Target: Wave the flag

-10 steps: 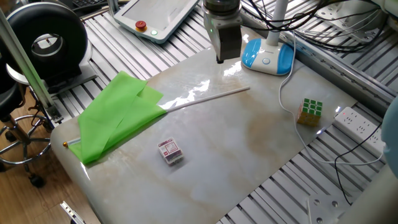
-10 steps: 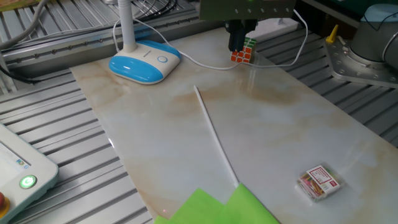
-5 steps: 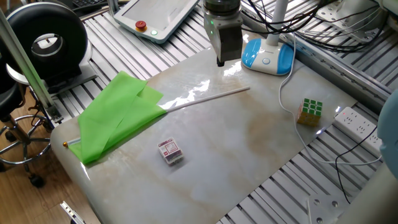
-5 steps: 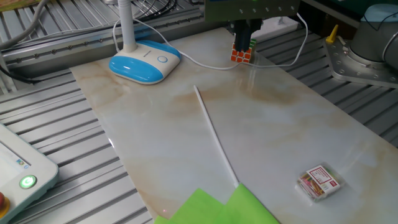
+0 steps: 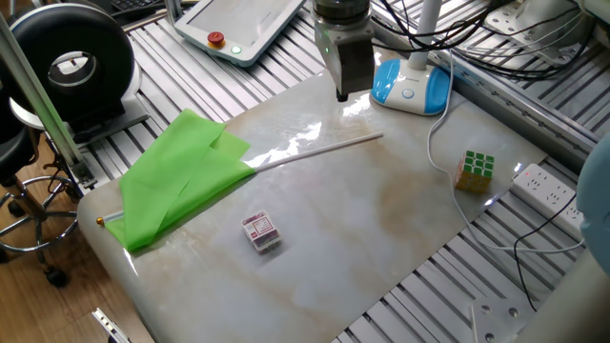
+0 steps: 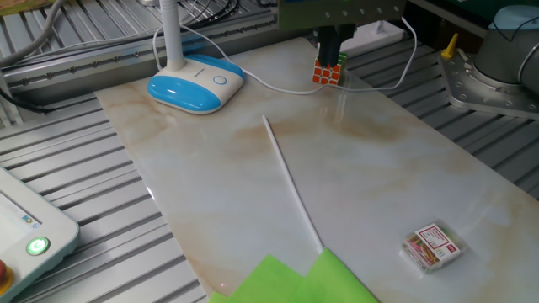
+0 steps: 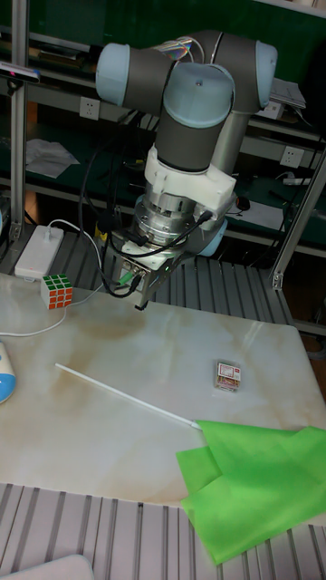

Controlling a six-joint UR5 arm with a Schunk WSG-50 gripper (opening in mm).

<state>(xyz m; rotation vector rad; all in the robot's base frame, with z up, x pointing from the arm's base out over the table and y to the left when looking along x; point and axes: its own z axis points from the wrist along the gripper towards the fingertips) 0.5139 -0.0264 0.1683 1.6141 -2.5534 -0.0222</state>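
The flag (image 5: 181, 176) lies flat on the marble table (image 5: 381, 229), far from the gripper (image 5: 345, 93). Its green cloth (image 7: 258, 485) is spread at the table end farthest from the gripper, a bit folded and wrinkled. A tiny gold tip (image 5: 99, 221) pokes out past the cloth at the table edge. The thin white pole (image 6: 290, 185) runs out of the cloth toward the gripper's side of the table. Its bare end stops below the gripper and a little to the side, and it does not touch it.

A small box with red print (image 5: 261, 232) sits on the table near the cloth, well apart from the gripper.

The gripper hangs in the air above the table and holds nothing. Its two fingers point down. They look close together, but I cannot tell if they are fully closed.

A colored puzzle cube (image 7: 56, 292) stands off to one side of the gripper, near a white cable (image 6: 379, 80). A blue and white lamp base (image 6: 195, 83) sits on the table edge behind the gripper. A white power strip (image 5: 553, 193) lies past the cube, off the marble.
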